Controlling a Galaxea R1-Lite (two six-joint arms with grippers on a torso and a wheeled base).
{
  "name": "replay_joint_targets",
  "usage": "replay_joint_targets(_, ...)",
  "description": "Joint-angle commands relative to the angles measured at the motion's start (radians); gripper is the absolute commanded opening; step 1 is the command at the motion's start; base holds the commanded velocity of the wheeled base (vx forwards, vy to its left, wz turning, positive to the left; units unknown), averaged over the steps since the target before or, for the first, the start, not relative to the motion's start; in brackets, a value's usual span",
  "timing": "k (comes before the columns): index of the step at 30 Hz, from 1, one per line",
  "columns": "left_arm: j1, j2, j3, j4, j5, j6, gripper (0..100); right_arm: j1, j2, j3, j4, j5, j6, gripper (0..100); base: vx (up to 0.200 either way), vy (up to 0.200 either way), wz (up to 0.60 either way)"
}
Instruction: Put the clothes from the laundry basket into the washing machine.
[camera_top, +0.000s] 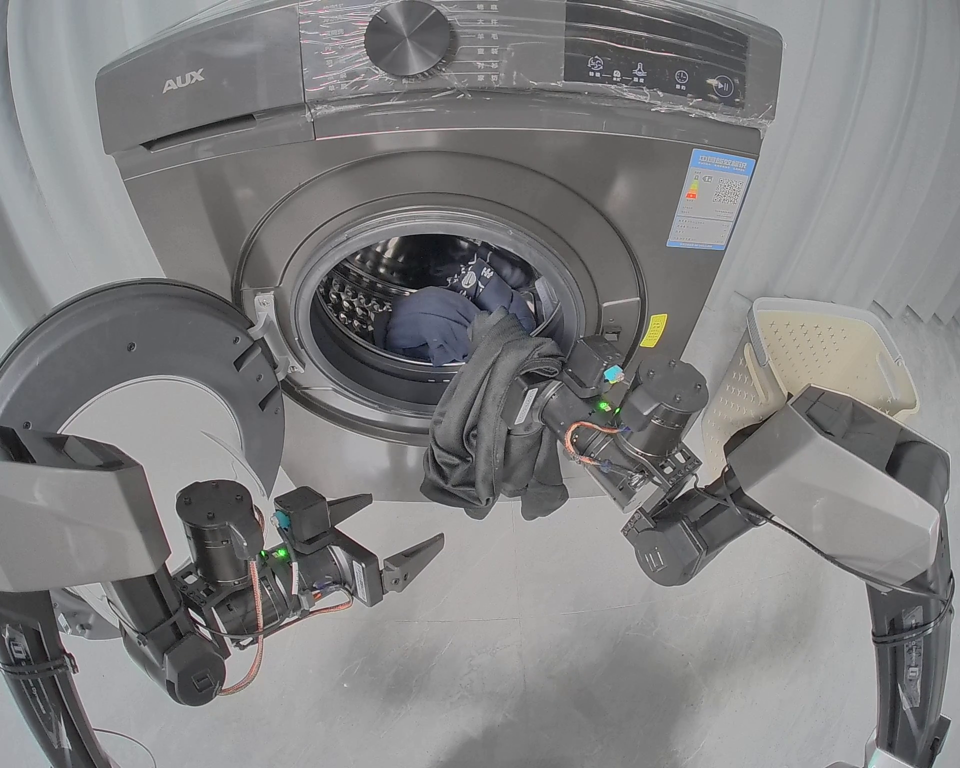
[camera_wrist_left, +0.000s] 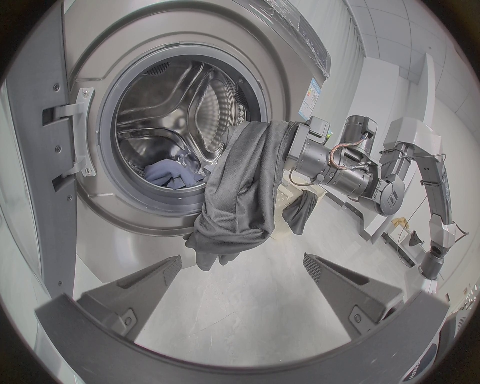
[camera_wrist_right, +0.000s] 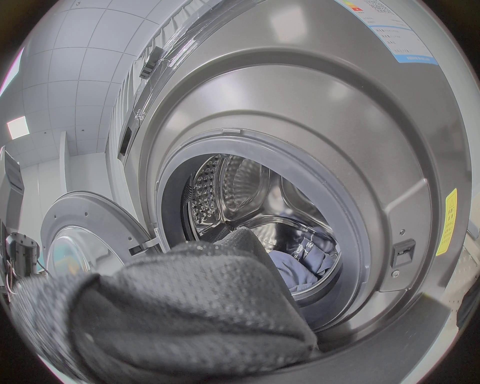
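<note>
Two labels sit on the front of the washing machine (camera_top: 430, 180): a blue-and-white energy label (camera_top: 710, 198) with coloured bars at the upper right, and a small yellow sticker (camera_top: 654, 330) beside the door latch. A brand mark in pale letters is on the detergent drawer. Crinkled clear film covers the round metal dial (camera_top: 408, 37) and the dark control panel.

The machine's casing is smooth grey metal, and its round door (camera_top: 130, 370) stands swung open to the left. Inside the perforated, shiny steel drum lies a navy garment (camera_top: 430, 325).

The right claw (camera_top: 528, 402) is at the lower right rim of the opening and holds a dark grey garment (camera_top: 490, 420), its fingers buried in the cloth. The fine-knit fabric drapes over the rim and hangs in folds down the front of the machine.

The left claw (camera_top: 405, 525) hovers low over the pale grey floor (camera_top: 500, 650), below the door. Its ridged, wedge-shaped fingers are spread wide and hold nothing.

A cream plastic laundry basket (camera_top: 830, 350) with perforated walls stands tilted to the right of the machine.
</note>
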Motion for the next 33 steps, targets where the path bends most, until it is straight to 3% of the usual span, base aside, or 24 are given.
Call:
replay_joint_targets(1,-0.003,0.001,-0.014,-0.001,0.0,0.0,100,0.011,0.0,0.006,-0.003,0.0,0.0,0,0.0,0.0,0.0)
replay_joint_targets(10,-0.031,0.009,-0.156,-0.001,0.006,-0.009,100,0.071,-0.004,0.006,0.008,0.0,-0.008,0,0.0,0.0,0.0)
replay_joint_targets(22,-0.032,0.156,-0.351,0.001,0.014,-0.005,100,0.128,-0.029,0.011,0.011,-0.001,-0.005,0,0.0,0.0,0.0)
replay_joint_targets(30,-0.017,0.238,-0.494,0.001,0.06,-0.005,100,0.172,-0.05,0.069,0.0,-0.003,0.0,0,0.0,0.0,0.0)
replay_joint_targets(33,-0.017,0.258,-0.509,0.001,0.06,-0.005,100,0.192,-0.057,0.077,-0.001,-0.031,0.001,0,0.0,0.0,0.0)
